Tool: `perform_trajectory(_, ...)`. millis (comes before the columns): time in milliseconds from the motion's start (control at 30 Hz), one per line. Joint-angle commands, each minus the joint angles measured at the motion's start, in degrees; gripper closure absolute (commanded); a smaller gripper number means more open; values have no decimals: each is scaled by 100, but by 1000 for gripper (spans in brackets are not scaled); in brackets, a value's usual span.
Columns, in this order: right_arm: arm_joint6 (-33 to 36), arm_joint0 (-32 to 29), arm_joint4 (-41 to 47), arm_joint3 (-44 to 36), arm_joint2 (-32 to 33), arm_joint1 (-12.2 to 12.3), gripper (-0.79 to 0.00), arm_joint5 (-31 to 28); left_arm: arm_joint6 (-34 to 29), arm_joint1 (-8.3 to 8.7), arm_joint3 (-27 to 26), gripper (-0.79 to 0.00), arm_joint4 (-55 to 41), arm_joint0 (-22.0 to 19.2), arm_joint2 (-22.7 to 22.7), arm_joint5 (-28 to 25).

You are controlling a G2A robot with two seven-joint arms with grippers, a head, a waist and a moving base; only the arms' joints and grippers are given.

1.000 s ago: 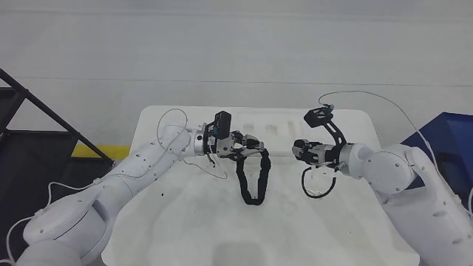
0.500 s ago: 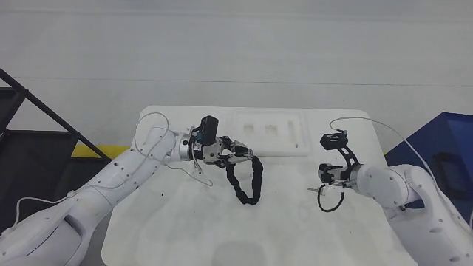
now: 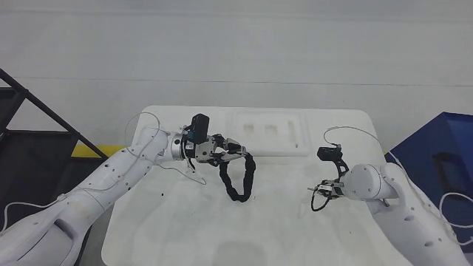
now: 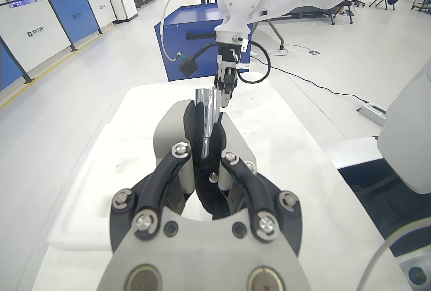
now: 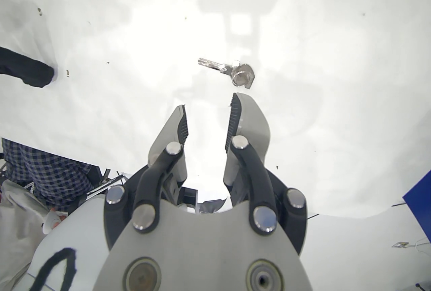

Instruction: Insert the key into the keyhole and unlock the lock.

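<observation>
Fetching the key point(image 5: 229, 71) seems the step in hand: it lies on the desk point(image 5: 303, 19), the open right hand point(image 5: 208, 110) just beside it. The left hand point(image 4: 203, 137) clamps the lock point(image 4: 206, 107), well apart from the key. Next: pinch its bow squarely.

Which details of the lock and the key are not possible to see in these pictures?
- The keyhole: left wrist view, the lock turns its chrome end away; top view, too small.
- Teeth of the key: right wrist view, blurred; top view, too small beside the right gripper.
- The cable loop: left wrist view, hidden behind the left gripper.
</observation>
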Motion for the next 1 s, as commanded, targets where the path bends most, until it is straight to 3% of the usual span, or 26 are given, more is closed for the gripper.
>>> perform_trajectory(0, -27, 83, -13, 162, -110, -31, -265, 47, 0, 0, 0, 0, 0, 0, 0, 0)
perform_trajectory(267, -245, 338, 37, 650, -435, -156, -302, 183, 0, 0, 0, 0, 0, 0, 0, 0)
perform_trajectory(967, -176, 657, 250, 1173, -570, -306, -268, 923, 0, 0, 0, 0, 0, 0, 0, 0)
